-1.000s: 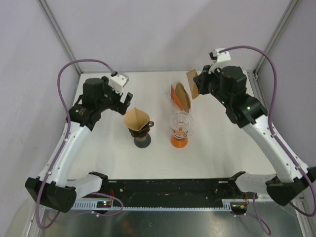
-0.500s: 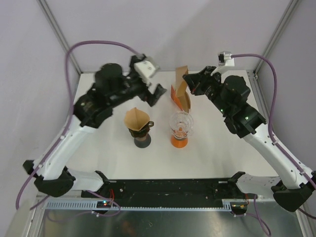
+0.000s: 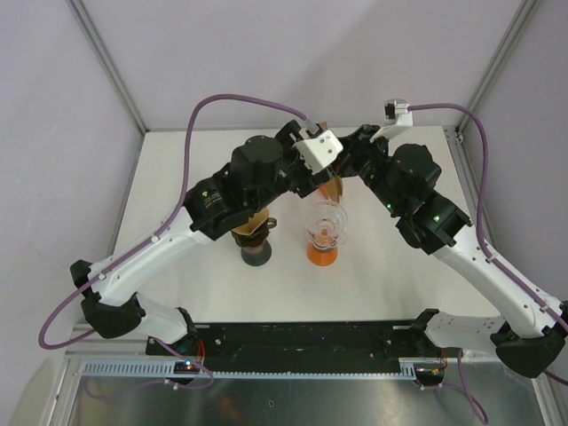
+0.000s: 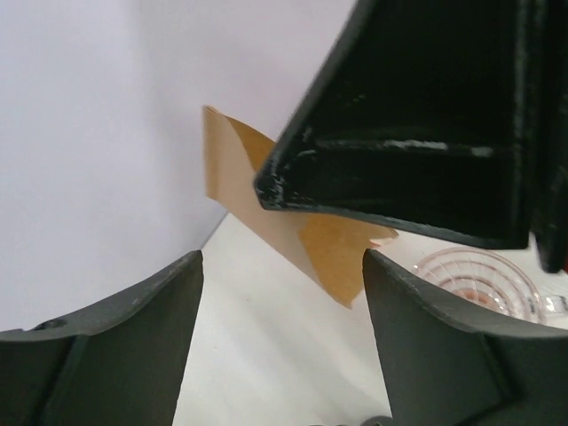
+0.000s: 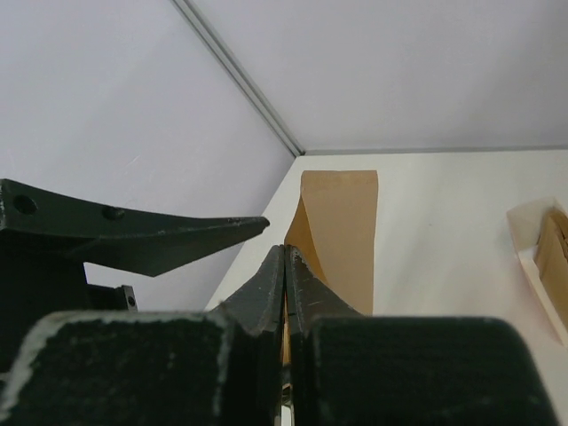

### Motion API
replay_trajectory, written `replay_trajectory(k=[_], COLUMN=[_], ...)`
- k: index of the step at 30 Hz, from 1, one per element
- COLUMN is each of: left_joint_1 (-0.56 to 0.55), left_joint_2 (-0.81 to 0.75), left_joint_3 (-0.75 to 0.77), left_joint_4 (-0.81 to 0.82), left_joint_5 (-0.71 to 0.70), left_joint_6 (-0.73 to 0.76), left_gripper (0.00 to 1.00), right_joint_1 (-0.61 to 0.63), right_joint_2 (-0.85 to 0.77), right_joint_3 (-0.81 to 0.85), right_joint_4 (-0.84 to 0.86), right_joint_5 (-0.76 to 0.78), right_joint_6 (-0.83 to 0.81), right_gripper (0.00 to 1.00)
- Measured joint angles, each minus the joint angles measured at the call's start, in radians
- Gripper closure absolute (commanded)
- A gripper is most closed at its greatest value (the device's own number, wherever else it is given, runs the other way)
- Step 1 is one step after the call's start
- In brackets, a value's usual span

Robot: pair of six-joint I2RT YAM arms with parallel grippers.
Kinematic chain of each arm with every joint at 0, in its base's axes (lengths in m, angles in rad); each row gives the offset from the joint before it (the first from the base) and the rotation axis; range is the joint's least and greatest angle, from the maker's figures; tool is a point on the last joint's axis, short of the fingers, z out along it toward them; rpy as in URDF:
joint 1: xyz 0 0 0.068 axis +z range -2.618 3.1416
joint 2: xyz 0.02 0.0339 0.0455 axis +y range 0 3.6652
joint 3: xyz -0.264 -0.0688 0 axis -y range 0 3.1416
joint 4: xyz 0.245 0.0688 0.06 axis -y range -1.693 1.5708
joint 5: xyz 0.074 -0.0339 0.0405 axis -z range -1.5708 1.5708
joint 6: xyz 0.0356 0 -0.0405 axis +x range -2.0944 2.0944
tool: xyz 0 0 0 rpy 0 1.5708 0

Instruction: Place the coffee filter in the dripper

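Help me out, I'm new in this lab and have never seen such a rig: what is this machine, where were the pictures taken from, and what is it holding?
These are two robot arms bolted to a white table, each ending in a two-finger gripper. One picture looks down from above; the other two come from cameras on the wrists, each showing its own fingers. On the table stand a clear glass dripper on an orange base and a dark dripper. The right gripper is shut on a brown paper coffee filter, held in the air. The left gripper is open, facing that filter.
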State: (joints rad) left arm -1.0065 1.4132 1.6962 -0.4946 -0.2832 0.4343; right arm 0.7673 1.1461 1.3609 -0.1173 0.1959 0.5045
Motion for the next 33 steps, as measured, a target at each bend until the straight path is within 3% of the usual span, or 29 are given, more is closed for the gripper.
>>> replay_trajectory(k=[7,12,17,24,28,30,31,32,33], left_joint_1=[-0.001,-0.002,-0.002,-0.002,-0.001,-0.001,0.0,0.002,0.004], left_joint_2=[-0.007,-0.011,-0.014,-0.014,-0.014,-0.013,-0.013,-0.013,-0.013], left_joint_3=[-0.052,-0.064,-0.064,-0.065,-0.077,-0.085,-0.087,-0.091,-0.093], left_joint_4=[0.056,0.06,0.072,0.108,0.122,0.123,0.123,0.124,0.123], left_joint_5=[-0.032,-0.039,-0.064,-0.08,-0.079,-0.076,-0.074,-0.072,-0.07], left_joint_6=[0.037,0.047,0.056,0.065,0.063,0.061,0.058,0.053,0.045], left_gripper=[0.26,0.34,0.52,0.59,0.76,0.92,0.96,0.98,0.99], right_joint_1=[0.008,0.009,0.014,0.017,0.017,0.017,0.017,0.016,0.013], right_joint_2=[0.0,0.0,0.0,0.0,0.0,0.0,-0.001,-0.002,-0.002], right_joint_3=[0.0,0.0,-0.004,-0.007,-0.011,-0.013,-0.016,-0.019,-0.021], right_joint_4=[0.003,0.004,0.011,0.015,0.019,0.019,0.019,0.019,0.018], right_joint_5=[0.015,0.021,0.021,0.019,0.014,0.013,0.01,0.006,0.0], right_joint_6=[-0.001,0.0,0.0,0.0,0.0,0.0,0.0,0.0,-0.001], right_gripper=[1.0,1.0,1.0,1.0,1.0,1.0,0.98,0.93,0.81])
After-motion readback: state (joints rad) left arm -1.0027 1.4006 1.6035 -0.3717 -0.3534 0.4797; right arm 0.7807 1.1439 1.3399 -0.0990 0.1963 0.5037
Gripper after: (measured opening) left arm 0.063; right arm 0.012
